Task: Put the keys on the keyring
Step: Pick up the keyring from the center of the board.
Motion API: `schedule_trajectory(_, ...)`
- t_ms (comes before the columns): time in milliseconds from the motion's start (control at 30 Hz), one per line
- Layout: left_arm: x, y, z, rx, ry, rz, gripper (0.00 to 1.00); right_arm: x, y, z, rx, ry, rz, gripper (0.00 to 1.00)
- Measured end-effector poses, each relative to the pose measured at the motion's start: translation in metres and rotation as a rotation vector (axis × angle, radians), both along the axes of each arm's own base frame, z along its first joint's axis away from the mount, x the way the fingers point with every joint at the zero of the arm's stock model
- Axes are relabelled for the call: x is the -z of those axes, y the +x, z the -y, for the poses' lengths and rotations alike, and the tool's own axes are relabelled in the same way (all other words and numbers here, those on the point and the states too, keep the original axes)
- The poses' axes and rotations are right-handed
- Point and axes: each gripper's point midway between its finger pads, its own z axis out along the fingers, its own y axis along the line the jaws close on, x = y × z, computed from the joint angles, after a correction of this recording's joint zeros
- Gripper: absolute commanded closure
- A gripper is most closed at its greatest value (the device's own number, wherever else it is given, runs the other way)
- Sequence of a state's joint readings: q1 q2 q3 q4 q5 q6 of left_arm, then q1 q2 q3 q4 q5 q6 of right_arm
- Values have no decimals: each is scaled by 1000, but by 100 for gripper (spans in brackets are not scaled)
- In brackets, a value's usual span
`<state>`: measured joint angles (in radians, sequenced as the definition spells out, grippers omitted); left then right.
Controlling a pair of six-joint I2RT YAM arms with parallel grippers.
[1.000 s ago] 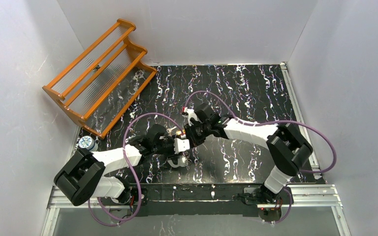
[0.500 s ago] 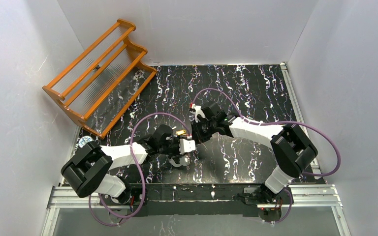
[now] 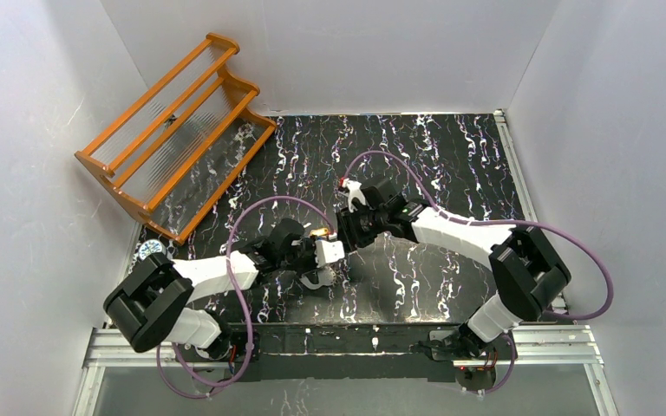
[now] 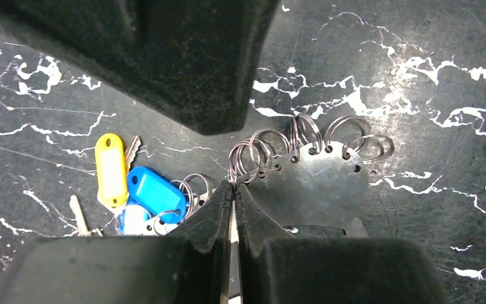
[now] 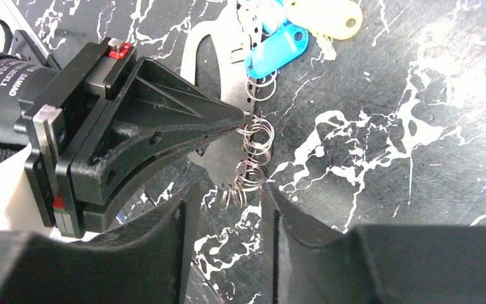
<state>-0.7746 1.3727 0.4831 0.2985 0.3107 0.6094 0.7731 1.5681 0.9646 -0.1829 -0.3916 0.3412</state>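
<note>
The keyring [image 4: 319, 183] is a flat metal oval plate with holes along its rim and several small wire split rings [image 4: 262, 152] hooked in them. My left gripper [image 4: 233, 185] is shut on one split ring at the plate's edge; it also shows in the right wrist view [image 5: 164, 126]. The keys lie by one end of the plate, with a blue tag [image 4: 152, 190], a yellow tag [image 4: 111, 168] and a bare blade [image 4: 79, 215]. My right gripper [image 5: 228, 201] is open, its fingers either side of the end split rings [image 5: 237, 190]. From above, both grippers meet [image 3: 336, 243] over the keyring [image 3: 316, 279].
An orange wooden rack [image 3: 173, 130] leans at the back left. A small round tin [image 3: 149, 250] sits by the left wall. White walls close in the black marbled table [image 3: 451, 156] on three sides.
My left gripper has shut on a split ring, hardly moving. My right gripper has drawn back to the right, staying close to the left one.
</note>
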Motion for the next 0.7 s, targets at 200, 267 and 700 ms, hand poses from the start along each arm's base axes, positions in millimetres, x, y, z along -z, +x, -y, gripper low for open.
schedule_trajectory(200,-24,3,1,-47,-59,21,100,-23,3,0,-16,54,86,41)
schedule_trajectory(267,-36,4,2,-65,-95,31,100,-31,4,0,-25,82,126,41)
schedule_trajectory(700,-98,-19,-2,-134,-390,46,100,-76,-14,1,-256,330,506,44)
